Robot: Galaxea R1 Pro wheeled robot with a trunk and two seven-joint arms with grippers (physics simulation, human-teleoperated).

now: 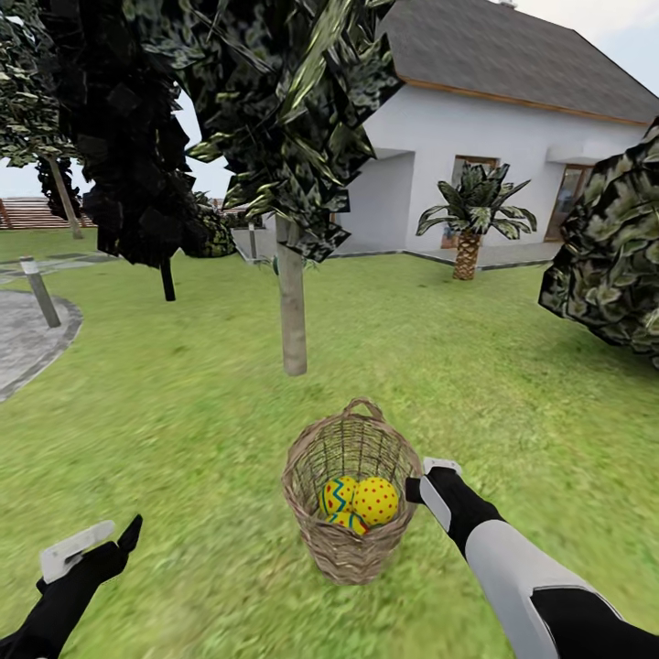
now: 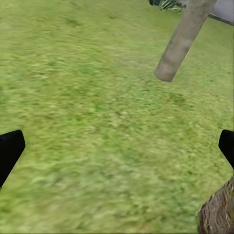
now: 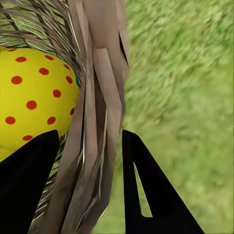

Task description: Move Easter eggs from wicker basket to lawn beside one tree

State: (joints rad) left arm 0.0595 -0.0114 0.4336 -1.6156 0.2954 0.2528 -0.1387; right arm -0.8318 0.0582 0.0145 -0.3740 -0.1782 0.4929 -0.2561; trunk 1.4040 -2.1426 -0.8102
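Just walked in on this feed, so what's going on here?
A robot stands on the lawn holding a wicker basket with all three Easter eggs inside. Its right gripper straddles the basket's rim, one jaw inside by the red-dotted egg. The left gripper hovers open over grass. A tree stands just beyond.

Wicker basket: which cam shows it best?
Head view. The whole basket is held upright above the lawn with the eggs visible inside. Right wrist view gives just a close-up of its rim, which sits between that hand's fingers; left wrist view catches a corner.
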